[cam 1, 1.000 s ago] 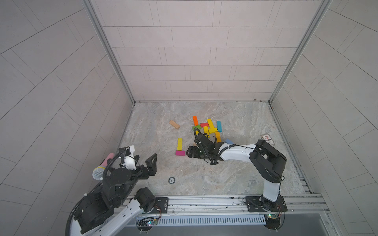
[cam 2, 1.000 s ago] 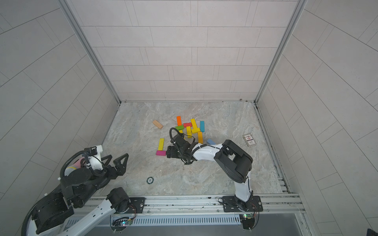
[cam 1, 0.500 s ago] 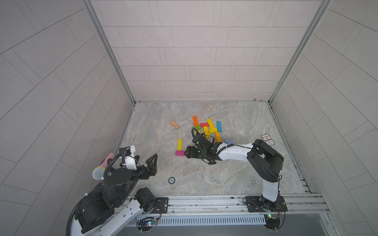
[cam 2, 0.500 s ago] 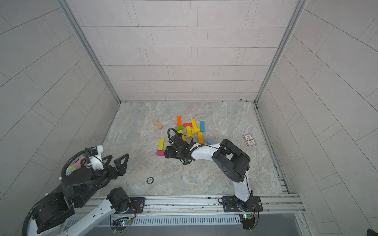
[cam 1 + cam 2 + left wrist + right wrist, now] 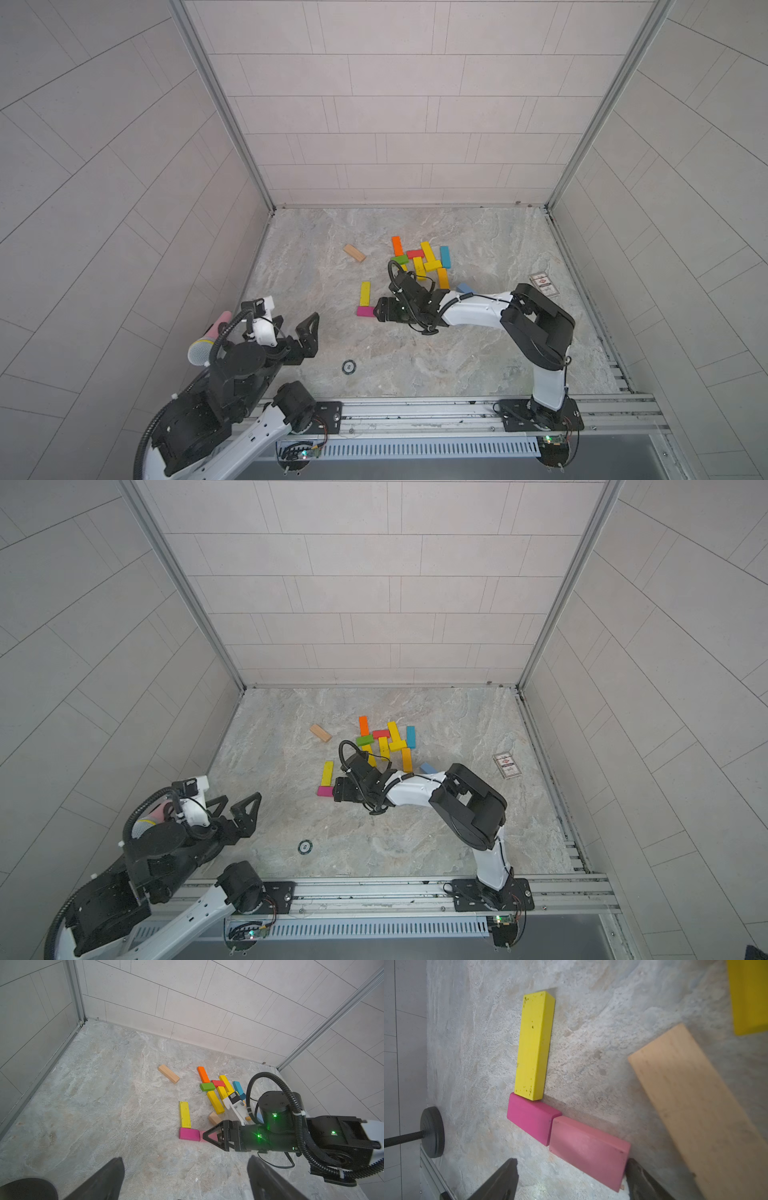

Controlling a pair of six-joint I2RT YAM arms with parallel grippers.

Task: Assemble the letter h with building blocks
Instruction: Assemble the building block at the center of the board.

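My right fingers [image 5: 380, 311] stood apart, low over the bench [image 5: 415, 374], straddling the pink block [image 5: 589, 1153] without clamping it. One finger met the block's outer end and the opposite one stood clear of it. The pink block lay flat, end to end with the magenta block [image 5: 529, 1118], which touched the foot of the yellow bar [image 5: 533, 1047]. Together the three read as an L, not yet an h. My left fingers [image 5: 243, 808] hung wide apart and empty near the bench's near left corner, well apart from the work. The chief hazard, as I judged it, was a sideways drag on withdrawal or a closing stroke from this stance: either would push the pink block along the row, shunt the magenta block and turn the yellow bar off its line. A second hazard lay just beside the pink block, where a plain wood block [image 5: 695, 1109] could be knocked by the outer finger or crowd the next piece. My right forearm also passed near the loose pile [image 5: 424, 262], so a wide swing back could scatter it. For open room, bare bench lay toward the near rail and the left wall, broken only by a small black disc [image 5: 348, 366]. The white card [image 5: 544, 284] sat well apart by the right edge.
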